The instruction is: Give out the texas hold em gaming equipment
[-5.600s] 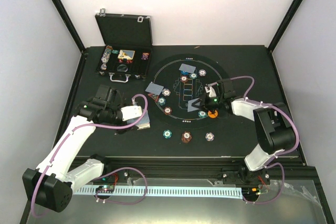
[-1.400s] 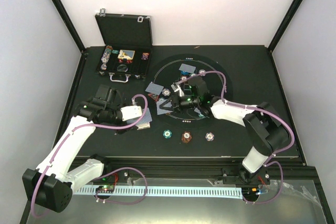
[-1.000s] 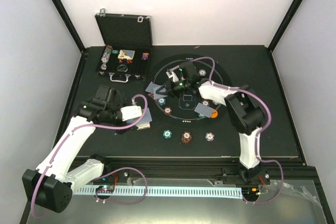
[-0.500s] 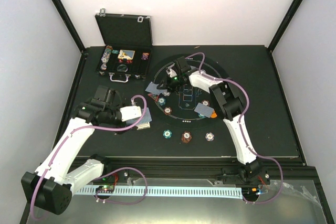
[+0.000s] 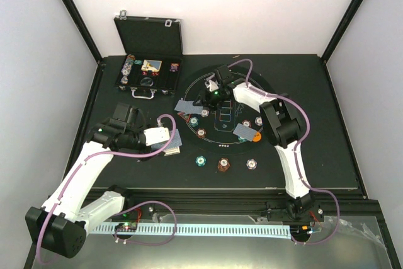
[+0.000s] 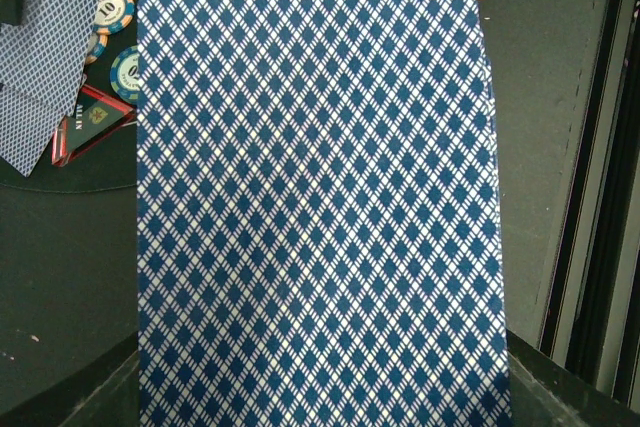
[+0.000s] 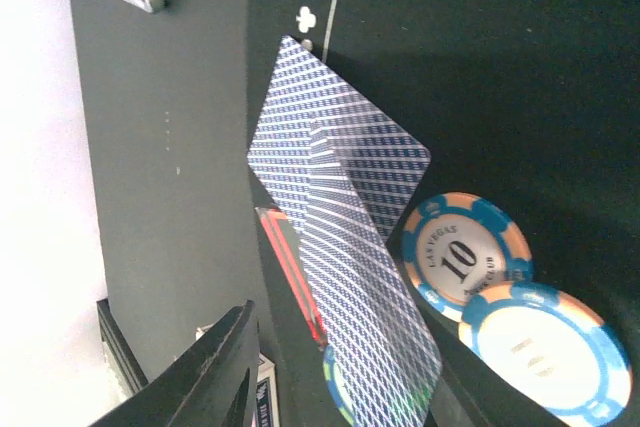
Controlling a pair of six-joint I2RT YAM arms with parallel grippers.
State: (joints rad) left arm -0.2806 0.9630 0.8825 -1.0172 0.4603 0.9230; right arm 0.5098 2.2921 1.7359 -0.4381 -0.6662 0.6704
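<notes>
Blue-backed deck (image 5: 171, 143): clamped in left gripper (image 5: 166, 140), between left edge and middle, nearer near edge, long axis pointing toward right edge. Lies toward near-left corner from right gripper (image 5: 206, 96), jaws around one card of pair (image 5: 186, 106) farther in. Likely next: right-arm reach for top card.

The left arm (image 5: 80, 177) and the right arm (image 5: 291, 159) wear glossy white shells between blocky black joints, trail looping mauve cables (image 5: 151, 203), and the black right pincer (image 5: 206, 94) carries a small green light (image 5: 215, 92).
</notes>
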